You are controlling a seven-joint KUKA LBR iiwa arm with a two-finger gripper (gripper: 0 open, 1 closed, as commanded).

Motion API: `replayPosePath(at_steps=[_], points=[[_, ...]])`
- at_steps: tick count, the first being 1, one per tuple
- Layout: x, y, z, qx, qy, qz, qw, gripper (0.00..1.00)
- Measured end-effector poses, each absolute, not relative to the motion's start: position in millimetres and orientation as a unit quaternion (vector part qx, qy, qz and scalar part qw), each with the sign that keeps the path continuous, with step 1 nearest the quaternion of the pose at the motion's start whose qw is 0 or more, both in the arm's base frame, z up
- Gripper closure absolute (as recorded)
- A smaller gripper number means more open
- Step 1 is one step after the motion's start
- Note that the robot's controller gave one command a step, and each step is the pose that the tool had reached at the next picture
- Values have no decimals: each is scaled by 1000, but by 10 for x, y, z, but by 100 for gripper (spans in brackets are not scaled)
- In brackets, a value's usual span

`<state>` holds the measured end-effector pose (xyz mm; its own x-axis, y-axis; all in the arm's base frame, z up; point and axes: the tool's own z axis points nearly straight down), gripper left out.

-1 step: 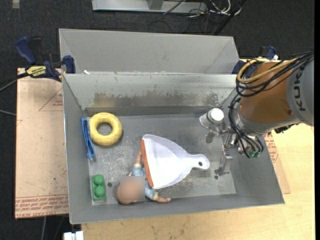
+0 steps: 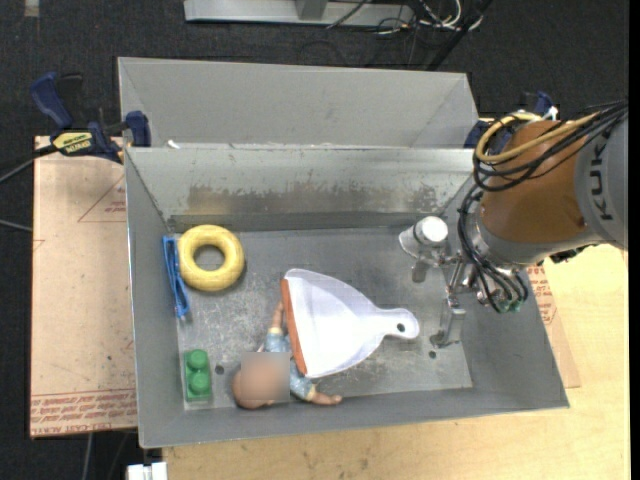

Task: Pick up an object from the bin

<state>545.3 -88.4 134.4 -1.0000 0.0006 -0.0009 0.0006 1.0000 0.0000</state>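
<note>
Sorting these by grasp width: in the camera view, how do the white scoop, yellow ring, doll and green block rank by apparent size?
1. white scoop, clearly largest
2. doll and yellow ring, about alike; the scoop covers part of the doll, so I won't rank them
3. green block, smallest

The grey metal bin (image 2: pixel 330 248) carries five loose things on its floor. A yellow ring (image 2: pixel 210 258) lies at the back left, just beside a blue strip (image 2: pixel 176 280) along the left wall. A green block (image 2: pixel 197 376) sits in the front left corner. A doll (image 2: pixel 262 383) lies at the front, touching a white scoop (image 2: pixel 335 328) with an orange edge.
</note>
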Motion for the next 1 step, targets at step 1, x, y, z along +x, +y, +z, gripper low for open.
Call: replayPosePath(at_steps=[1], points=[[5380, -724, 1163, -57, 998, -1, 3, 0]])
